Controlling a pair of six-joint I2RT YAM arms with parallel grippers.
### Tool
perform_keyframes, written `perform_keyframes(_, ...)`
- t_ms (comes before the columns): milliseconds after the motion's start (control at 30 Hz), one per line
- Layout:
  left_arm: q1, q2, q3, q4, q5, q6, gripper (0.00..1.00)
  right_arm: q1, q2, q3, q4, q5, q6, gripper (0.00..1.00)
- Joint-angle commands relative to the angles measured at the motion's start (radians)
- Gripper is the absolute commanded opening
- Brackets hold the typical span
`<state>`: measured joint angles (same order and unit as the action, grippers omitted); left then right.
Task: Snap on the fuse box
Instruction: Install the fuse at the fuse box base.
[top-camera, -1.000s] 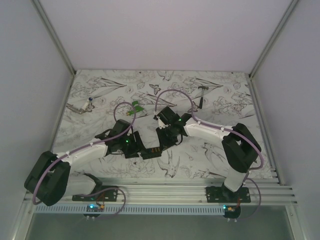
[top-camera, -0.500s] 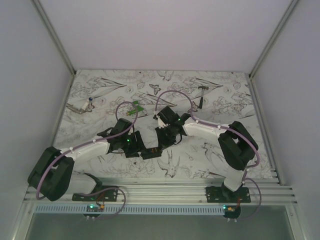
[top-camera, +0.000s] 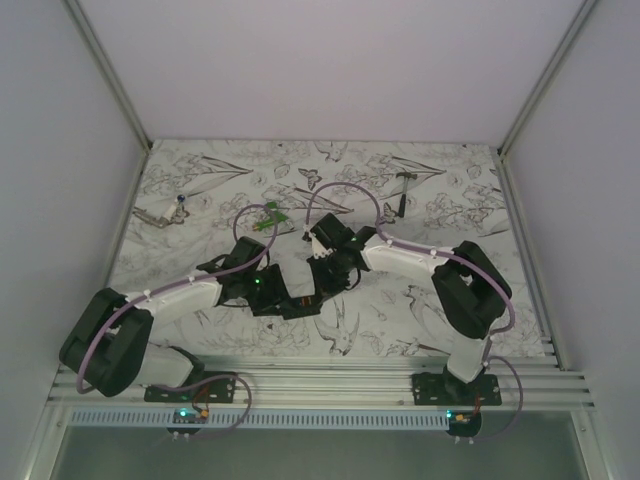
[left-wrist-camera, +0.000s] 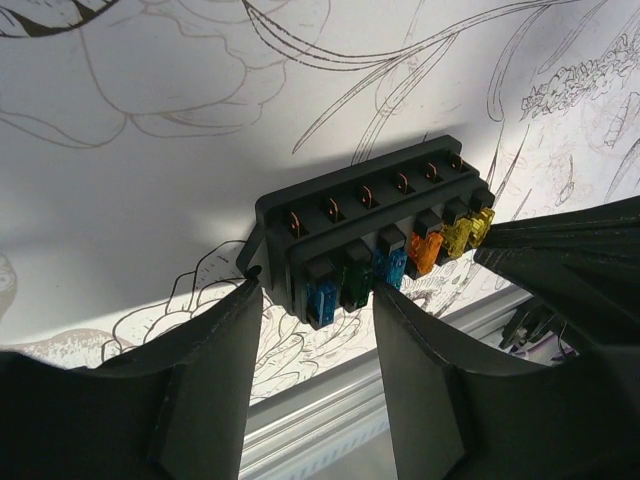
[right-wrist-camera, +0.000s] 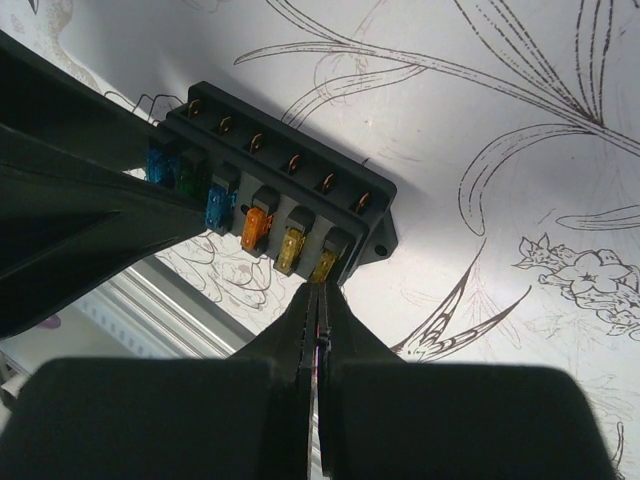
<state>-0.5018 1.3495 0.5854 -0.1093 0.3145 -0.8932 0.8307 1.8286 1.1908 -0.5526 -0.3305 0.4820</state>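
Note:
The fuse box (top-camera: 305, 300) is a black oblong with a row of blue, green, orange and yellow fuses, lying near the table's front centre. In the left wrist view its blue-and-green end (left-wrist-camera: 335, 285) sits between my left gripper's (left-wrist-camera: 315, 292) fingertips, which do not yet grip it on both sides. My left gripper (top-camera: 283, 298) is closing around that end from the left. My right gripper (right-wrist-camera: 320, 287) is shut with nothing between its pads, and its tips rest against the last yellow fuse (right-wrist-camera: 323, 266) at the box's other end (right-wrist-camera: 375, 215). In the top view the right gripper (top-camera: 322, 283) comes in from behind.
A small green piece (top-camera: 270, 220) lies behind the left arm. A dark hammer-shaped tool (top-camera: 402, 202) lies at the back right. A small metal item (top-camera: 163, 212) is at the far left. The aluminium rail (top-camera: 330, 385) runs along the near edge, close below the box.
My right gripper's jaws have closed fully and its tips have come up against the box's yellow end. The left jaws have narrowed slightly on the box.

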Motion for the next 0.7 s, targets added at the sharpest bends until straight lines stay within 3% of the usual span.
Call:
perform_keyframes(0, 0.006, 0.021, 0.014, -0.032, 0.019, 0.007, 0.51, 0.048, 0.132, -0.042, -0.115, 0.19, -0.047, 0.0)
perform_keyframes(367, 0.006, 0.028, 0.004, -0.024, 0.021, -0.001, 0.48, 0.095, 0.306, 0.001, -0.235, 0.417, -0.047, 0.0)
perform_keyframes(667, 0.006, 0.026, -0.015, -0.01, 0.017, -0.015, 0.48, 0.144, 0.454, 0.022, -0.264, 0.497, -0.031, 0.0)
